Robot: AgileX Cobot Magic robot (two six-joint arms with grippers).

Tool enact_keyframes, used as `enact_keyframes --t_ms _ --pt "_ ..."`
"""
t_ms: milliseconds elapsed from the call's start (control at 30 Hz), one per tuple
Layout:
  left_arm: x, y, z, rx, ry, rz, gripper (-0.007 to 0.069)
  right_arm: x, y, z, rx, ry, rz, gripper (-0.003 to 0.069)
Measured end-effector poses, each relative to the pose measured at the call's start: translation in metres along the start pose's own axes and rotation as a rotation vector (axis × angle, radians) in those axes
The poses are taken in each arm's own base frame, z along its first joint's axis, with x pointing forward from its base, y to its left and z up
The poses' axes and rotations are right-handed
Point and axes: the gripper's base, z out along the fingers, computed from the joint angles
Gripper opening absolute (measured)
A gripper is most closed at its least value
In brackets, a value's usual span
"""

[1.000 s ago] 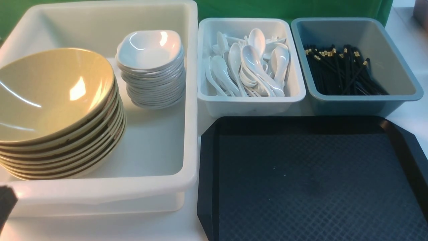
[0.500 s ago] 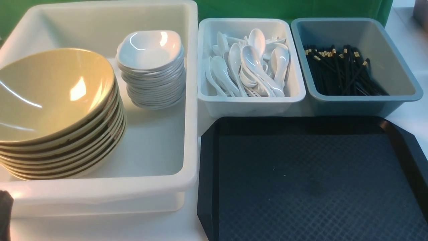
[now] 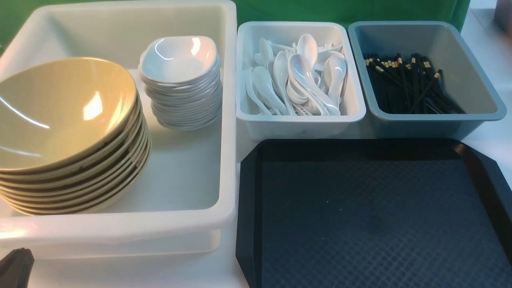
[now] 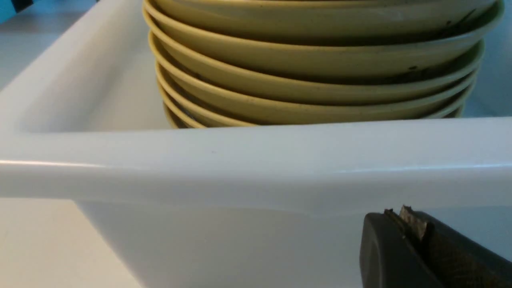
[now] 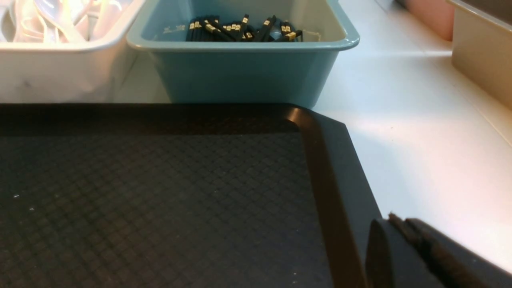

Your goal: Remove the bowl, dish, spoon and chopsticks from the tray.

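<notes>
The black tray (image 3: 360, 224) (image 5: 160, 192) lies bare, with nothing on its textured surface. Olive-yellow bowls (image 3: 60, 116) (image 4: 312, 60) stand stacked in the big white tub (image 3: 120, 230), beside a stack of small white dishes (image 3: 180, 60). White spoons (image 3: 300, 76) fill the middle tub. Black chopsticks (image 3: 408, 86) (image 5: 240, 30) lie in the grey-blue tub. My left gripper (image 3: 16, 266) (image 4: 404, 218) is shut and holds nothing, low in front of the big tub's near wall (image 4: 256, 160). My right gripper (image 5: 394, 222) is nearly shut, beside the tray's right rim.
The small white spoon tub (image 3: 300, 120) and the grey-blue tub (image 3: 440, 120) (image 5: 240, 72) stand side by side just behind the tray. A beige bin (image 5: 484, 48) and a pink container (image 5: 432, 16) stand on the white table to the far right.
My left gripper's dark tip at the lower left corner has dropped lower and shifted slightly right, away from the big tub. Nothing else has moved.
</notes>
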Motion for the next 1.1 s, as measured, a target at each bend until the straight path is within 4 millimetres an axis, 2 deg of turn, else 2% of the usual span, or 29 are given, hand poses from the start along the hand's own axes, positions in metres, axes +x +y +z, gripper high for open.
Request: enact_keyframes --t_ms 1100 --pt "0.0000 0.0020 -0.0002 -0.037 -0.001 -0.009 -0.0011 0.0000 0.0000 0.0000 0.000 0.000 0.002 0.0097"
